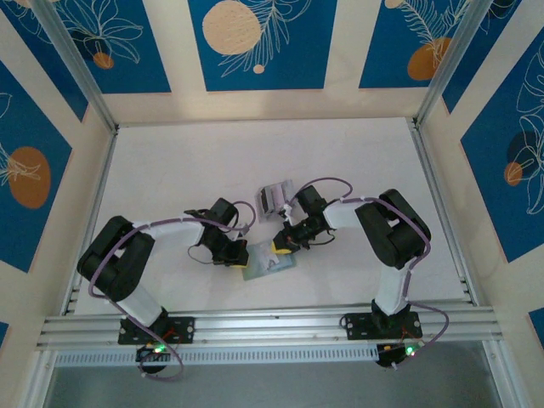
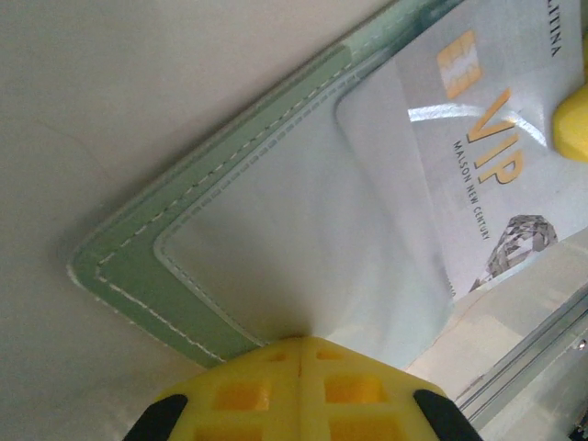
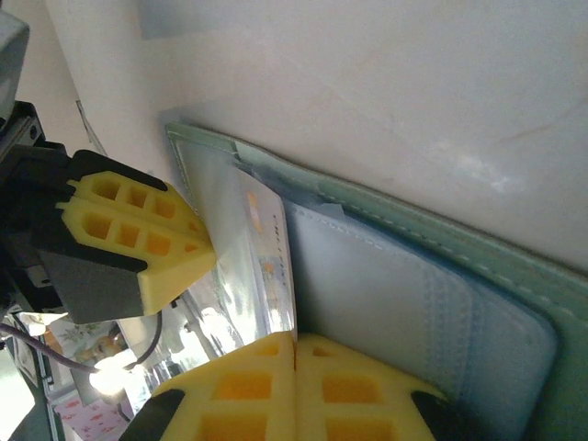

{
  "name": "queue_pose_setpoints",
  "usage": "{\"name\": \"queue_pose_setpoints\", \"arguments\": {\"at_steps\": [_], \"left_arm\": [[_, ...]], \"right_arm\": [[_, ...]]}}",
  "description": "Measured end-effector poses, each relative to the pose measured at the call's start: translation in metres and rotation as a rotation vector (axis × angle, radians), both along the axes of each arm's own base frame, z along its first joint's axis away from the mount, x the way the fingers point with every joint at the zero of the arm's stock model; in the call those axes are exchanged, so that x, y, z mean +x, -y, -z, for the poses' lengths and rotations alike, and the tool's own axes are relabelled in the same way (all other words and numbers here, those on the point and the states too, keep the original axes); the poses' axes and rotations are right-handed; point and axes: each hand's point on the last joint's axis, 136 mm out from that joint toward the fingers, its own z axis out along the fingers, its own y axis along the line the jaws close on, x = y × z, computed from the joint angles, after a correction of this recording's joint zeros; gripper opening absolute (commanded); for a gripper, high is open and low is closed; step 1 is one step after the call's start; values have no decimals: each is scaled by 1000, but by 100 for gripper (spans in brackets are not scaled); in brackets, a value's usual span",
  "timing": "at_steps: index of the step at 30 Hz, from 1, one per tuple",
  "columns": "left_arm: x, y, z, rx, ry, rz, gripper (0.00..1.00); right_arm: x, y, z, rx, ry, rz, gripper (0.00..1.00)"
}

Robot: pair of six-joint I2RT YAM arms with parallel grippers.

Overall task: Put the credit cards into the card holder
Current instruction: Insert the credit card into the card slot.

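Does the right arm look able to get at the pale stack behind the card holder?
Probably, yes: the pale stack lies uncovered on open table beside that arm's wrist. First, though, the right fingers, shut on a card at the card holder, would have to let go.

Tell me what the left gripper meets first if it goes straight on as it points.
The card holder: the left gripper sits right at its clear pocket, with the card beyond, though depth is unclear.
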Motion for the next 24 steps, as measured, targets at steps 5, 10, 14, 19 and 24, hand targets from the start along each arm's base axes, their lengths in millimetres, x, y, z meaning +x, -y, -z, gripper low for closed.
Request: {"name": "queue_pose_setpoints", "arguments": {"at_steps": [5, 10, 14, 19, 24], "left_arm": [[0, 0, 0, -2, -1, 1, 5], [0, 0, 0, -2, -1, 0, 5], [-1, 0, 0, -4, 1, 1, 5], [-1, 0, 0, -9, 7, 1, 5], [-1, 0, 0, -12, 7, 1, 5]], "right_arm": [[0, -1, -1, 0, -16, 13, 4], [0, -1, -1, -3, -36, 30, 3], [1, -1, 0, -7, -54, 47, 2], [1, -2, 0, -8, -66, 71, 2], [1, -2, 0, -17, -80, 98, 2]]}}
